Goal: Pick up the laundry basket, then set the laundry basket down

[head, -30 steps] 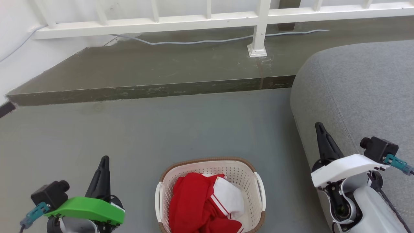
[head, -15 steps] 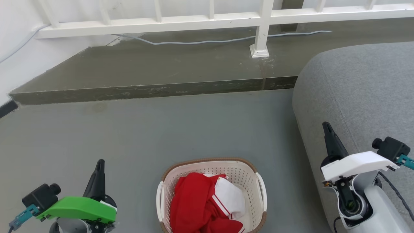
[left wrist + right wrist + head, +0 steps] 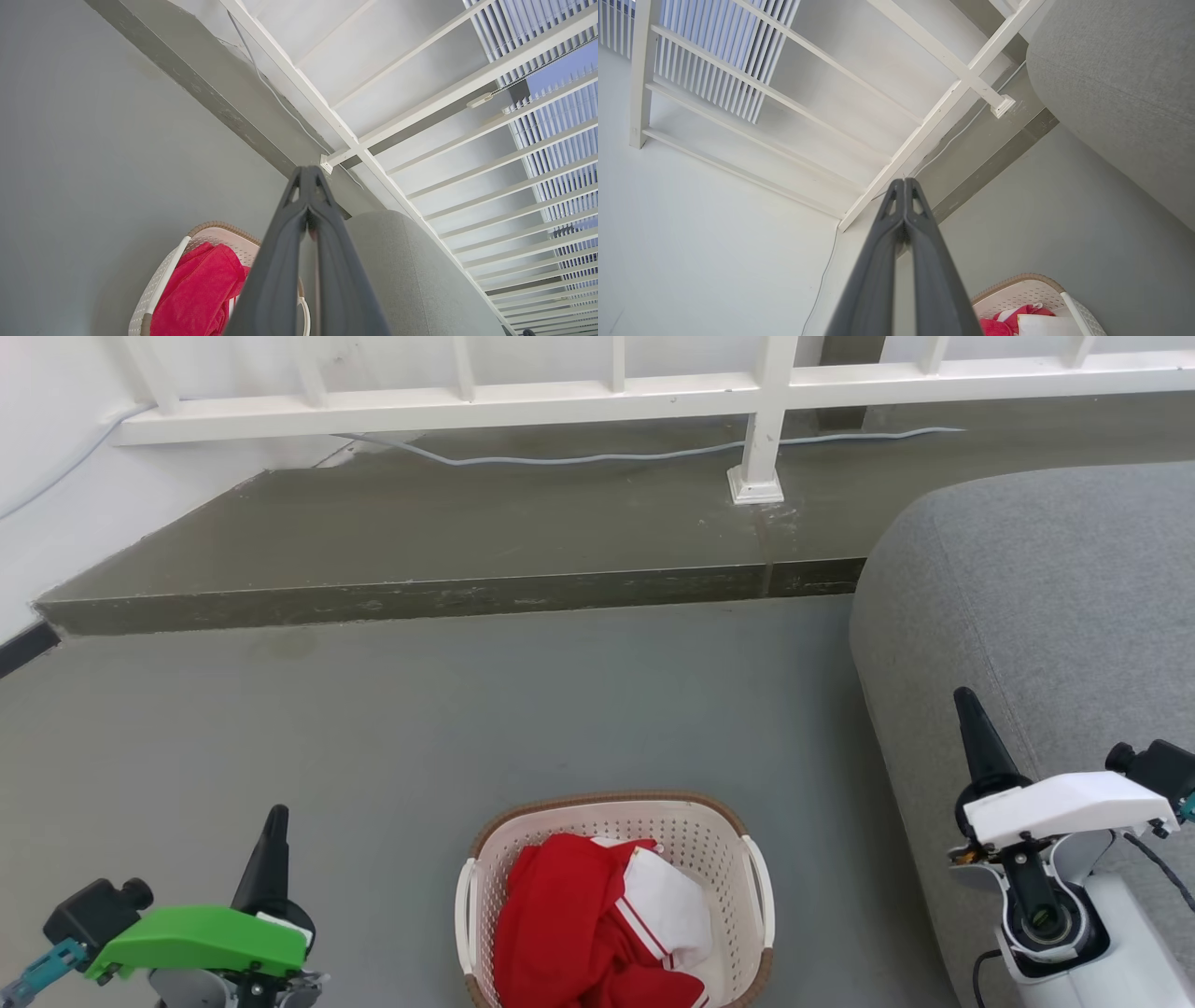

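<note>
Beside the laundry basket (image 3: 674, 823), left gripper (image 3: 276, 816) and right gripper (image 3: 963, 698) have moved outward.

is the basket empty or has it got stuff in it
Not empty. The basket stands upright on the floor with a bunched red and white cloth inside, covering most of its bottom.

No readable text, label or number shows anywhere.

Cream basket (image 3: 695, 840), red/wht cloth (image 3: 560, 919)
</note>
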{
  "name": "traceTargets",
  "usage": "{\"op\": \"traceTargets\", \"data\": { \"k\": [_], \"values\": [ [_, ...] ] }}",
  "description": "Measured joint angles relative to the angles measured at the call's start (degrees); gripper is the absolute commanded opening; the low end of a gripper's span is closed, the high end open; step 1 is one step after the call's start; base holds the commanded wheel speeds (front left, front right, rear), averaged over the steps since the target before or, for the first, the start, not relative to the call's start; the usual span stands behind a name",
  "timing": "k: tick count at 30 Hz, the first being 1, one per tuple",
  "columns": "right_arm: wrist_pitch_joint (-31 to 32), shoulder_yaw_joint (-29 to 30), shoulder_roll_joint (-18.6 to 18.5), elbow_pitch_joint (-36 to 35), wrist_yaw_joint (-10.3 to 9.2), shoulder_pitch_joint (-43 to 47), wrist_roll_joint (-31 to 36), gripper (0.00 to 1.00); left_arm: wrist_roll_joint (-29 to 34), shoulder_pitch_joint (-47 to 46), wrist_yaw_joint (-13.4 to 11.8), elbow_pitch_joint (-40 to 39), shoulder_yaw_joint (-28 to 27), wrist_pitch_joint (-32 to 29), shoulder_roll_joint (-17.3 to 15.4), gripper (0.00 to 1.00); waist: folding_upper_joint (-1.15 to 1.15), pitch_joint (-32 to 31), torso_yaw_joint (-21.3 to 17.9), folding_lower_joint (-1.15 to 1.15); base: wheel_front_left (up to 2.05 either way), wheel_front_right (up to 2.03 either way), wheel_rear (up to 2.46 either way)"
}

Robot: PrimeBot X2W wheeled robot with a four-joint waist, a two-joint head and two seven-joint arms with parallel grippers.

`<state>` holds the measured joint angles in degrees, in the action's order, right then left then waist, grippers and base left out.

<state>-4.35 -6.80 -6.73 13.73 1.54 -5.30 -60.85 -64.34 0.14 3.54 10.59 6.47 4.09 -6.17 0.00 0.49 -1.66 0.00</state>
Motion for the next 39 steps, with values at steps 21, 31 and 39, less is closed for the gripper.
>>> {"op": "traceTargets", "data": {
  "k": [21, 31, 39],
  "values": [
    [4.09, 5.44, 1.31, 0.98, 2.34, 0.02, -14.63, 0.00, -13.46, -1.32, 1.55, 2.09, -3.70, -3.69, 1.26, 0.00, 0.00, -0.15, 0.76, 0.00, 0.00, 0.00, 0.00],
    [5.90, 8.13, 1.81, 1.48, 3.48, 0.02, -21.59, 0.00, -19.64, -1.59, 2.07, 3.47, -5.53, -5.58, 1.57, 0.00, 0.00, -0.23, 1.12, 0.00, 0.00, 0.00, 0.00],
    [7.02, 9.90, 2.42, 1.75, 4.21, 0.03, -26.70, 0.00, -24.08, -2.50, 2.57, 3.90, -6.72, -6.87, 1.79, 0.00, 0.00, -0.28, 1.37, 0.00, 0.00, 0.00, 0.00]
  ]
}}
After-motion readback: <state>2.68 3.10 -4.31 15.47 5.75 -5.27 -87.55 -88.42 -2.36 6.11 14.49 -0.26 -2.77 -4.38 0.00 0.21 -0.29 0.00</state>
